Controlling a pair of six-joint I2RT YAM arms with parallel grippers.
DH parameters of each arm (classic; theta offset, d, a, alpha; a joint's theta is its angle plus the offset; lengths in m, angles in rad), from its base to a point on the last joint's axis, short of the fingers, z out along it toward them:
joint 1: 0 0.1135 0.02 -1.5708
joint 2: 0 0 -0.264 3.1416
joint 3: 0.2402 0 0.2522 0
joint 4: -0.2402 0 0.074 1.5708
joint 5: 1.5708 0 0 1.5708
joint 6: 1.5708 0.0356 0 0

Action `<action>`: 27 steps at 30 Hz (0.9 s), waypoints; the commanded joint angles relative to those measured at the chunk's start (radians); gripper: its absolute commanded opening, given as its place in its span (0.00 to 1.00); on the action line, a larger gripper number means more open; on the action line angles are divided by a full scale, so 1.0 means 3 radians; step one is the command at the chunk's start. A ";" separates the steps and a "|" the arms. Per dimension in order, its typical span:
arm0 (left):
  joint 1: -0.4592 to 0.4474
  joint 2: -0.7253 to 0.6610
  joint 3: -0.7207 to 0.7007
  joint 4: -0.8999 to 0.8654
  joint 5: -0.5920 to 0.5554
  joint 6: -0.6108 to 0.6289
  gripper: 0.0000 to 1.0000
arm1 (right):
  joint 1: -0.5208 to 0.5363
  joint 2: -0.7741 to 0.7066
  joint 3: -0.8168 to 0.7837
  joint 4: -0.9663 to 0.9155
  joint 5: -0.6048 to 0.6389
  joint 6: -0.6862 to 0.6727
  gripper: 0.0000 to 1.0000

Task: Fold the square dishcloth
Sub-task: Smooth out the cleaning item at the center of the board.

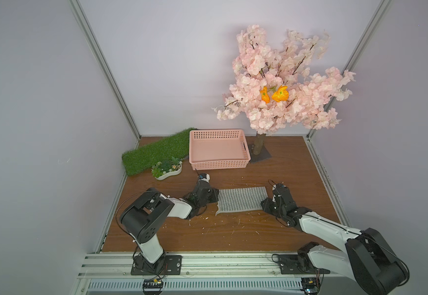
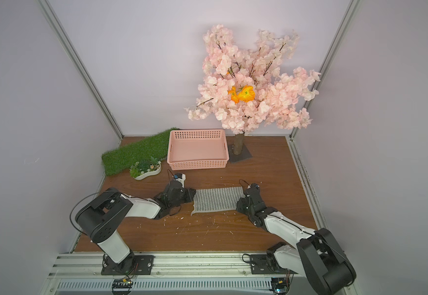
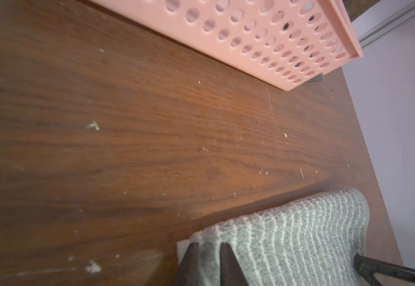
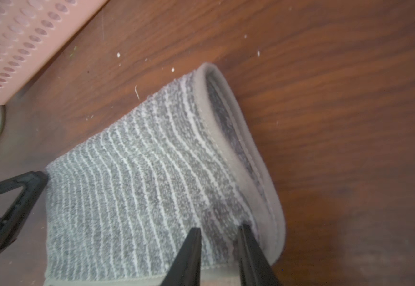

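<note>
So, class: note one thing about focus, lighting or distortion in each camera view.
In both top views, even soft light, and the wide lens splays the frame posts; left wrist view, the pink basket fairly sharp, part of the table blurred; right wrist view, the dishcloth stripes crisp, the pink basket soft.

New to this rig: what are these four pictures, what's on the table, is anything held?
The left arm and right arm are robots bolted at a wooden table's edge. Two pictures look down from overhead; two come from cameras on the arms' wrists. On the table: a striped grey dishcloth folded over, a pink basket, a grass mat, a small planter and a blossom tree. The left jaws sit part open at one end of the cloth; the right jaws straddle the other, grip unclear.
</note>
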 commanded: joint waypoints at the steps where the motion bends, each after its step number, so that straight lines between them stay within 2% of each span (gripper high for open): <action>1: 0.0048 -0.0062 0.0014 0.0010 -0.0119 -0.0016 0.20 | -0.0086 0.0093 0.0225 -0.0189 0.0112 -0.0305 0.28; 9: 0.0027 -0.0309 0.0137 -0.0063 0.0031 0.0034 0.20 | -0.0122 -0.0224 0.0608 -0.0453 0.0469 -0.0337 0.32; 12: -0.0044 -0.0395 0.0184 -0.0137 0.0024 0.0073 0.20 | -0.0140 -0.0209 0.0673 -0.0335 0.0404 -0.0348 0.27; 18: -0.0228 -0.0329 0.0329 -0.0245 0.0086 0.0156 0.20 | -0.0153 0.0125 0.0708 0.0179 0.0035 -0.0269 0.16; 27: -0.0238 0.0085 0.0336 -0.0102 0.0328 0.0053 0.19 | -0.0289 0.0732 0.0701 0.0665 -0.0089 -0.0234 0.12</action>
